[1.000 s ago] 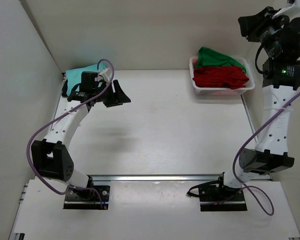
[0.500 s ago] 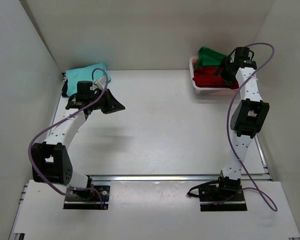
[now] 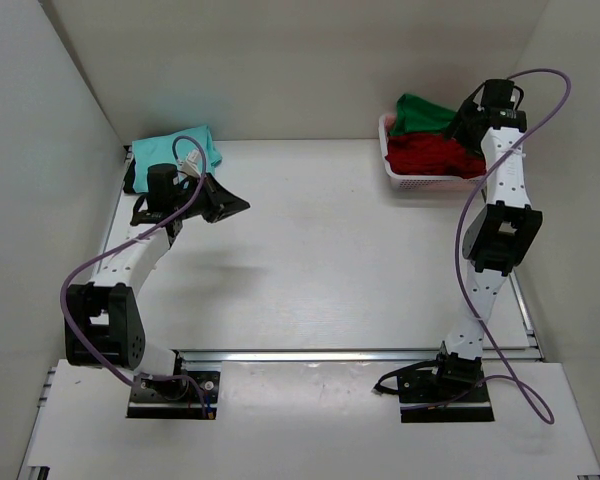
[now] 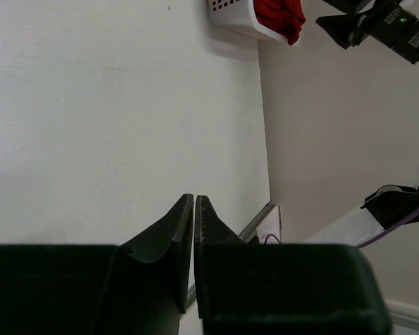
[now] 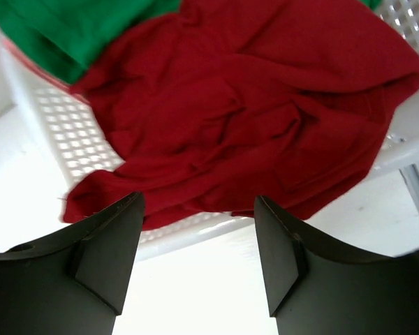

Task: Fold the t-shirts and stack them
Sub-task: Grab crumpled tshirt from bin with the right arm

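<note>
The dark red t-shirt (image 3: 428, 155) lies crumpled in the white basket (image 3: 442, 183) at the back right, one edge hanging over the near rim. A bright green t-shirt (image 3: 425, 112) sits behind it in the same basket. My right gripper (image 3: 460, 130) hovers just over the basket, open, with the red t-shirt (image 5: 251, 105) and the green one (image 5: 70, 28) ahead of its fingers (image 5: 108, 244) and nothing between them. A light teal t-shirt (image 3: 175, 150) lies folded at the back left. My left gripper (image 3: 225, 205) is shut and empty, to the right of the teal shirt, above the table.
White walls close in the table on the left, back and right. A metal rail (image 3: 330, 354) runs across the near edge in front of both arm bases. In the left wrist view the basket (image 4: 230, 10) shows far off beyond the shut gripper (image 4: 194, 197).
My right arm has swung down from high at the right to just over the basket, and its jaws have opened. My left gripper has closed and stayed almost in place near the teal shirt.
</note>
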`<state>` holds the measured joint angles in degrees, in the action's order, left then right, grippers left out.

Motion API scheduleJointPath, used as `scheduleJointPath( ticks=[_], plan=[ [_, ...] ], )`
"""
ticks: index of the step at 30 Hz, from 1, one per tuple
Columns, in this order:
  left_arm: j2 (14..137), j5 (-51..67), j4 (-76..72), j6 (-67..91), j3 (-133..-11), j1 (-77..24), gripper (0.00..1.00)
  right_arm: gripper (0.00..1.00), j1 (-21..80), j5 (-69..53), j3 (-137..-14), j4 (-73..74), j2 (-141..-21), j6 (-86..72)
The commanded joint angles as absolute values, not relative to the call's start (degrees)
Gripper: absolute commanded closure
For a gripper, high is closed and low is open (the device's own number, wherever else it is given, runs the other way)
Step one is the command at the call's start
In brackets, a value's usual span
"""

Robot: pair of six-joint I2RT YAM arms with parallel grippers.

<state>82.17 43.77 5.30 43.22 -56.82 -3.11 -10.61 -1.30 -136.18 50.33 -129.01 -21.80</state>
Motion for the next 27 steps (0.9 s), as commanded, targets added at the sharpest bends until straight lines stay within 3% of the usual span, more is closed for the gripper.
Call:
scheduleJointPath(
  ticks=[1,6,7,8,9,10,14,16,21,27],
  plan=[
    [82.26,45.35,0.89,44.91,-56.6,-3.34,0.83,0.38,-11.16,1.59,-133.51,51.33,-128.23,-19.25],
    [84.2,46.14,-0.62,45.88,-57.39,-3.25,0.84,0.37,-9.94,2.37,-132.36,52.55,-131.48,-17.76],
    [84.11,46.23,-0.7,45.79,-57.65,-2.9,0.84,0.4,-9.5,2.37,-132.28,52.12,-132.35,-17.58],
    [84.29,46.23,-0.18,45.18,-57.48,-2.81,0.85,0.46,-9.58,2.98,-133.23,52.55,-133.41,-17.32],
    [84.29,46.49,-0.18,45.18,-57.92,-2.9,0.85,0.61,-9.32,2.81,-133.33,53.34,-133.94,-17.23],
    [84.29,46.23,-0.09,45.09,-58.27,-2.64,0.85,0.7,-8.97,2.9,-135.07,54.13,-134.82,-17.14],
    [84.2,46.58,2.11,44.04,-58.62,-2.9,0.84,0.7,-9.14,1.77,-138.95,55.19,-136.49,-17.84],
    [84.11,46.67,1.06,44.47,-58.09,-3.16,0.85,0.98,-9.67,0.45,-139.22,54.85,-135.88,-17.76],
    [83.85,47.2,0.53,45.26,-57.57,-4.83,0.86,1.0,-8.88,-3.86,-140.8,52.13,-130.63,-16.26],
    [82.97,47.98,-1.84,46.84,-56.78,-7.11,0.86,1.0,-10.02,-15.37,-138.09,35.0,-114.65,-22.58]
  ],
)
